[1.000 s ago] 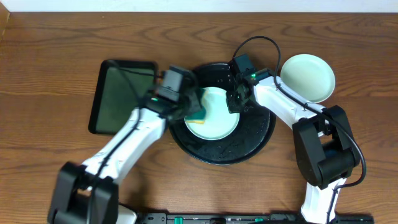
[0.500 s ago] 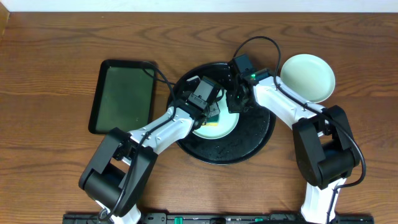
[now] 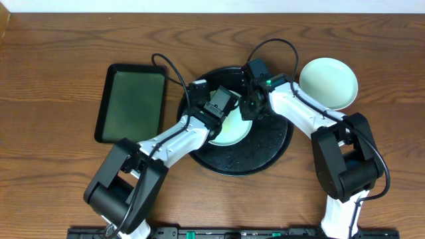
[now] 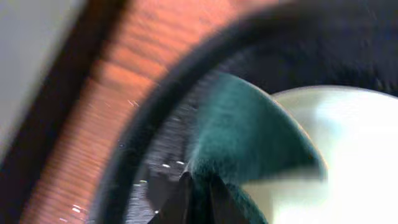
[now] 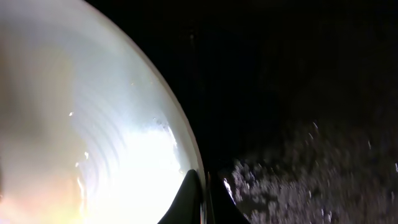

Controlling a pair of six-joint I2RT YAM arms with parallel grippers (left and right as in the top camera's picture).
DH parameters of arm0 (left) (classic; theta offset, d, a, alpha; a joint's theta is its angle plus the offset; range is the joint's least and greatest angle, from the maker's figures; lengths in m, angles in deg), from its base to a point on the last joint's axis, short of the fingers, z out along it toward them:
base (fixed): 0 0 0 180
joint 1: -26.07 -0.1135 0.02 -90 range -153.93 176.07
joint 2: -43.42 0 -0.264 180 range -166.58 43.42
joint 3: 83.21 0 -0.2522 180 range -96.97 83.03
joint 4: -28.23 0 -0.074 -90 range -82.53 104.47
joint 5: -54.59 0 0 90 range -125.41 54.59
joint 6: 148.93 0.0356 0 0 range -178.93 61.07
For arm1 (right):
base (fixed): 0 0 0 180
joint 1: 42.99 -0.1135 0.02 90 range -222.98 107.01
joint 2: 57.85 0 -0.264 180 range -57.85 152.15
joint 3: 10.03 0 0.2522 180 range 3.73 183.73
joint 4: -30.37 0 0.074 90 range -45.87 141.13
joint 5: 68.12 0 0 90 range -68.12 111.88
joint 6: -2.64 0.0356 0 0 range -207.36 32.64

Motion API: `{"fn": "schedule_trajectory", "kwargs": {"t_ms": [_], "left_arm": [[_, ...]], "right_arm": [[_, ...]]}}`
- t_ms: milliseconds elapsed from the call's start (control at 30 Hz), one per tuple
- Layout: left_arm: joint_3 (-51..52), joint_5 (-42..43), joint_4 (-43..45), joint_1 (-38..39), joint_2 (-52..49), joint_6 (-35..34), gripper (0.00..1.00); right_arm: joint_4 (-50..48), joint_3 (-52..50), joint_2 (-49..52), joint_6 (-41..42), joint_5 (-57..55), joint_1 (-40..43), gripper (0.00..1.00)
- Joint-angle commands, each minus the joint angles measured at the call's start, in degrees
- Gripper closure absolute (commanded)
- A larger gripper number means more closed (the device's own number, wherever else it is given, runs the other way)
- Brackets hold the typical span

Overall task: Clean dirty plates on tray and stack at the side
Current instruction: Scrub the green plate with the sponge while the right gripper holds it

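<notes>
A pale mint plate lies on the round black tray. My left gripper is over the plate's upper left part, shut on a green sponge pressed at the plate's edge. In the left wrist view its jaws pinch the sponge over the tray floor. My right gripper is shut on the plate's right rim. In the right wrist view the jaws clamp the rim above the wet tray. A second pale plate sits on the table at the right.
A rectangular black tray with a dark green floor lies on the table left of the round tray. Both arms cross over the round tray. Black cables loop above each wrist. The table is brown wood.
My left gripper has come lower and turned with the sponge, now at the plate's upper left edge. My right gripper has stayed clamped on the rim.
</notes>
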State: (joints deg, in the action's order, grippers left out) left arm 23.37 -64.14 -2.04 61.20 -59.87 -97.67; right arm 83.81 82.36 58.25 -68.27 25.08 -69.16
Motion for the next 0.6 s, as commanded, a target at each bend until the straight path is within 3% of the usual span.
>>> {"fn": "schedule_trajectory", "kwargs": {"t_ms": [0,133,333,400,567], "left_arm": [[0.2,-6.9,0.1,-1.3,3.2,2.3,0.93],[0.2,7.4,3.7,-1.3,3.5,2.1,0.92],[0.2,30.3,8.0,-1.2,3.2,-3.4,0.92],[0.2,32.9,8.5,-0.8,3.0,-3.6,0.92],[0.2,30.3,8.5,0.0,1.1,-4.0,0.92]], "right_arm": [[-0.2,-2.2,0.3,0.6,-3.4,0.1,0.99],[-0.6,-3.4,0.3,0.6,-3.4,0.1,0.99],[-1.2,-3.5,0.3,0.7,-2.4,0.1,0.99],[-1.6,-3.5,0.3,0.9,-2.2,0.1,0.99],[-1.7,-3.5,0.3,1.7,-1.6,0.1,0.99]]}}
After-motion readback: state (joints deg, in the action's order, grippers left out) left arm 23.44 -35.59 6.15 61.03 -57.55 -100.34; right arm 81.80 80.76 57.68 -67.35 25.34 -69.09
